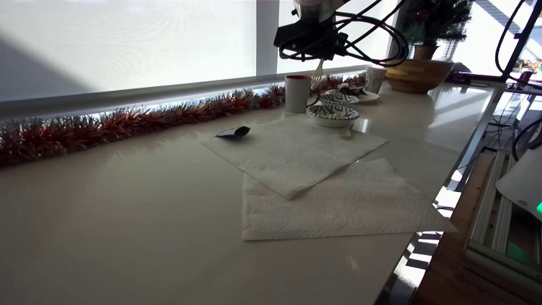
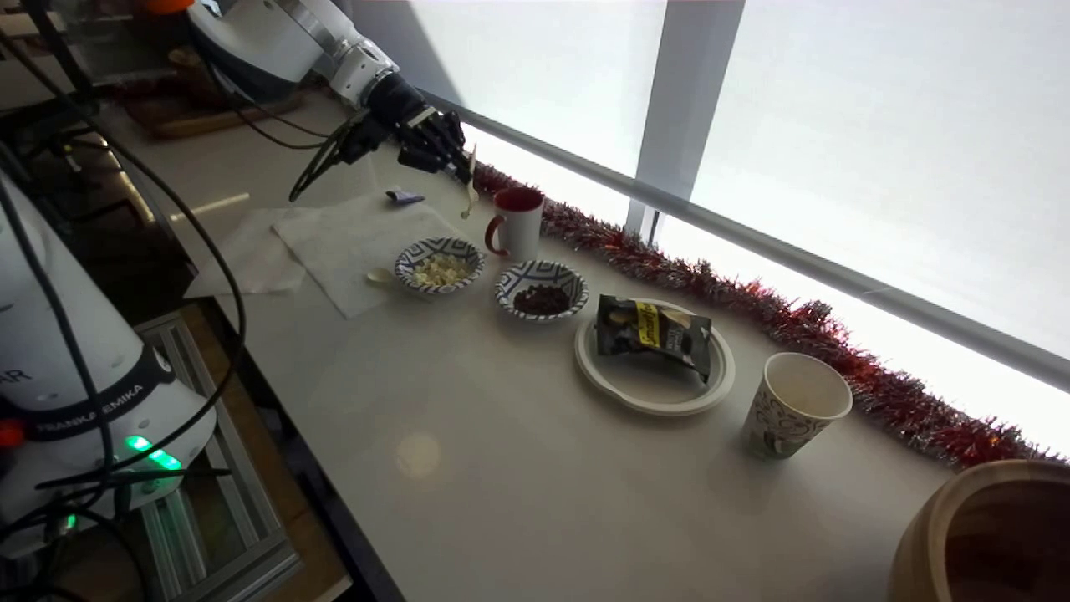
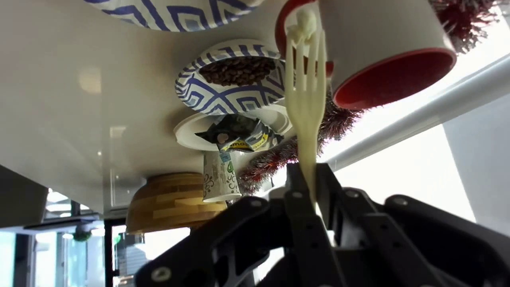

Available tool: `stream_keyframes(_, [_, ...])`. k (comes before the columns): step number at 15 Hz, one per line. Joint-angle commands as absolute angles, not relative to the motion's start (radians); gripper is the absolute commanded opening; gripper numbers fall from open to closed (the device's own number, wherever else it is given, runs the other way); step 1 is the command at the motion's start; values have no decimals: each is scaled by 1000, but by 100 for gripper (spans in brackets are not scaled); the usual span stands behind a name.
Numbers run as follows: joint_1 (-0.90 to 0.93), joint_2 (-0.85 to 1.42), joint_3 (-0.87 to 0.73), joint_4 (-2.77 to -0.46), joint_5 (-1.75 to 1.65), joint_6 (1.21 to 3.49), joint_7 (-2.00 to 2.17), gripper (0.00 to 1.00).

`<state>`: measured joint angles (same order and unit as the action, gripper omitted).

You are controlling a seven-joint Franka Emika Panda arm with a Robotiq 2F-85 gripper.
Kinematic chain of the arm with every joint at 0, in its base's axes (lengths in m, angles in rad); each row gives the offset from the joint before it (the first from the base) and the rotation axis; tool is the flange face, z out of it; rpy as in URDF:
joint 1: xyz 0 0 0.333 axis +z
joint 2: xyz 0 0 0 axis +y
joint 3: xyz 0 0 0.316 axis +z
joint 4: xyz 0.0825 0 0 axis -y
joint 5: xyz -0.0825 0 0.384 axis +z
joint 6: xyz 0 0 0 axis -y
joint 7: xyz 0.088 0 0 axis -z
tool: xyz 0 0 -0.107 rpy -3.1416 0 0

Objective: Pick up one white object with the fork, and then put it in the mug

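In the wrist view I can see the gripper point(image 3: 308, 179) with its fingers pinched together on the end of a pale fork point(image 3: 306, 105), only the stem's thickness between them. A small whitish lump point(image 3: 306, 24) sits on the tips of the tines, which cross in front of the red handle of the mug point(image 3: 382, 36). Beyond are a patterned bowl point(image 3: 223, 95) of dark bits, a plate point(image 3: 187, 132) with a packet point(image 3: 239, 133) on it, and a paper cup point(image 3: 218, 179).

In an exterior view the fork hangs tines-down beside the mug, outside it and apart. The mug stands upright on the table point(image 2: 418, 518), near a bowl point(image 2: 456, 248) of white pieces point(image 2: 441, 272); a spoon point(image 2: 380, 276) lies next to that bowl.

In an exterior view the fork tilts by the mug's rim; the fingers are too dark to make out. Two paper towels point(image 1: 305, 148) overlap, a dark scrap point(image 1: 235, 132) at the upper one's edge.
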<state>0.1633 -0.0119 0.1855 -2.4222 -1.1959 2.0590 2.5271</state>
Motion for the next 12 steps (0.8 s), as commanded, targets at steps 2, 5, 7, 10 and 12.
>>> stream_keyframes(2, [124,-163,124,-2490,-1131,2210,2581,3])
stream_keyframes(5, [122,-126,123,-2452,-1143,2185,2540,12])
stream_keyframes(7, [122,-123,124,-2452,-1143,2185,2536,12])
stream_keyframes(10, [122,-110,120,-2439,-1103,2205,2526,4])
stream_keyframes(12, [116,-106,110,-2412,-1038,2222,2535,4])
